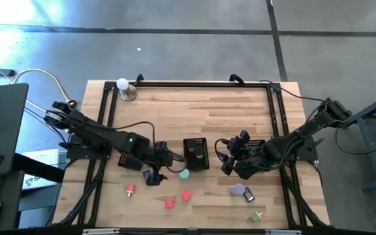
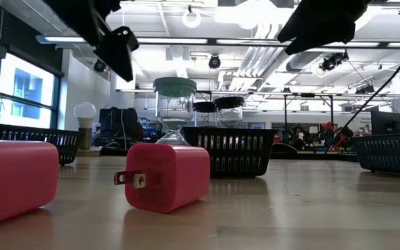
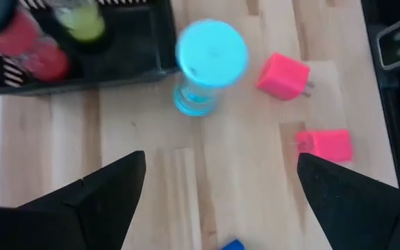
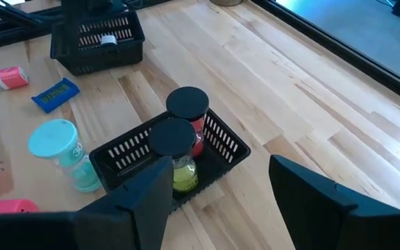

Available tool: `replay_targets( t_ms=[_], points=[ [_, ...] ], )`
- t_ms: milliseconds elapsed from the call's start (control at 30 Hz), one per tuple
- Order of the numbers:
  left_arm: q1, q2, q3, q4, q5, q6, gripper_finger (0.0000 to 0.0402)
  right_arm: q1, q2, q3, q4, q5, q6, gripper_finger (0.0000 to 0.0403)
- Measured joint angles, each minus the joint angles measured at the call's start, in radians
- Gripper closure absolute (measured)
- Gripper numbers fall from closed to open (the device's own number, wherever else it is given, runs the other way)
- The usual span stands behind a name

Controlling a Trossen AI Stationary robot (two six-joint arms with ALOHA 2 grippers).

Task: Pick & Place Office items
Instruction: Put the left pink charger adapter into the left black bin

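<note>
The office items lie loose on the wooden table's near half. A teal roll [image 3: 210, 59] stands upright beside a black mesh tray [image 1: 187, 145], with two pink blocks [image 3: 283, 75] [image 3: 325, 144] just in front of it. A dark blue rectangle [image 1: 152, 177] lies under my left arm. A red piece [image 1: 130, 189], a purple roll [image 1: 239, 190] and a green bit [image 1: 256, 216] lie nearer the front edge. Two black-lidded cylinders [image 4: 186, 104] [image 4: 172, 135] stand in the tray. My left gripper [image 3: 221, 158] hovers open, left of the teal roll. My right gripper [image 4: 219, 167] hovers open at the tray's right side.
A white ball on a metal base [image 1: 124, 88] stands at the far left corner. A second black mesh tray [image 4: 99, 38] sits under my left arm. A black frame [image 1: 273, 117] runs along the table's edges. Bare wood spreads over the far half.
</note>
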Motion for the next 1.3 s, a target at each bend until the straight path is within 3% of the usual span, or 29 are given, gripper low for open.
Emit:
replay_targets(
  t_ms=[333, 600, 833, 1300],
  points=[
    [-0.113, 0.005, 0.000, 0.000, -0.199, -0.199, 0.0034, 0.000, 0.000, 0.000, -0.002, 0.069, -0.052, 0.0176],
    [-0.213, 0.005, 0.003, 0.025, -0.369, -0.293, 0.0034, 0.000, 0.000, 0.000, -0.003, 0.048, -0.064, 0.0176],
    [-0.259, 0.040, 0.018, 0.108, -0.401, -0.369, 0.0038, 0.016, 0.000, 0.000, -0.003, -0.032, -0.057, 0.0176],
    [-0.348, 0.267, 0.126, 0.165, -0.393, -0.391, 0.0069, 0.121, 0.003, 0.000, 0.003, -0.034, -0.053, 0.0176]
  ],
)
